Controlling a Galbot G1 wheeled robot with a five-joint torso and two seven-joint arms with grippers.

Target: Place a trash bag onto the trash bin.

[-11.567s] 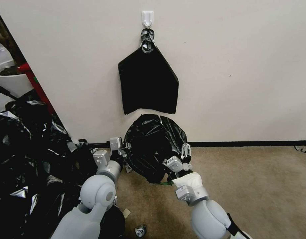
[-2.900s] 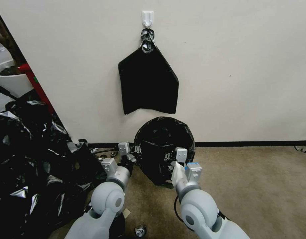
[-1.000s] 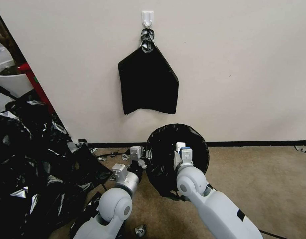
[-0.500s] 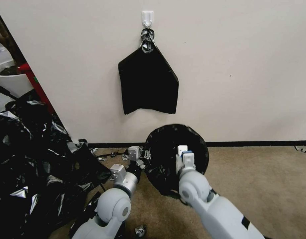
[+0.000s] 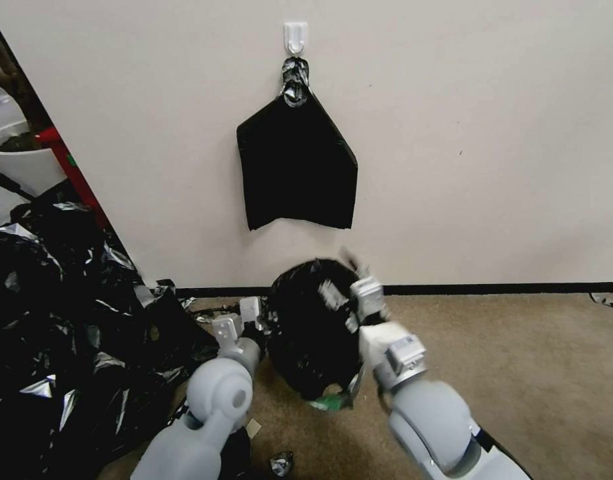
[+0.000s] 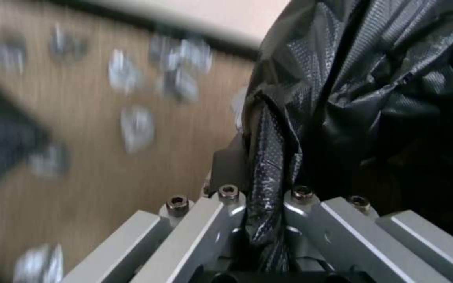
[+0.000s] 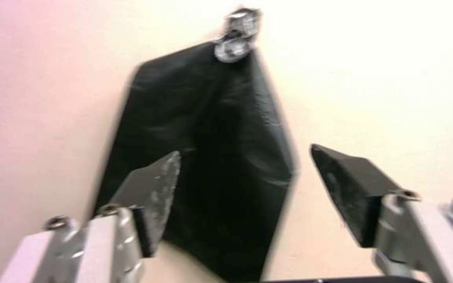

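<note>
The glossy black trash bag point(image 5: 310, 333) bulges on the carpet against the wall, and the trash bin shows green below its near edge. My left gripper point(image 5: 263, 320) sits at the bag's left side. The left wrist view has it point(image 6: 266, 169) shut on a fold of the bag's film point(image 6: 368, 78). My right gripper point(image 5: 346, 283) is raised at the bag's upper right edge. In the right wrist view it point(image 7: 245, 151) is open with nothing between its fingers, facing the wall.
A flat black sheaf point(image 5: 296, 170) hangs from a white hook point(image 5: 296, 37) above the bag. A big heap of black plastic point(image 5: 53, 320) fills the left. A white plant pot point(image 5: 20, 157) stands behind it. Scraps point(image 5: 280, 463) litter the carpet; open carpet point(image 5: 520, 373) lies right.
The bag's round mass has swung left and down from its tilted, mouth-forward pose. My right gripper has come off it, now raised and open. The left arm shifted left with the film.
</note>
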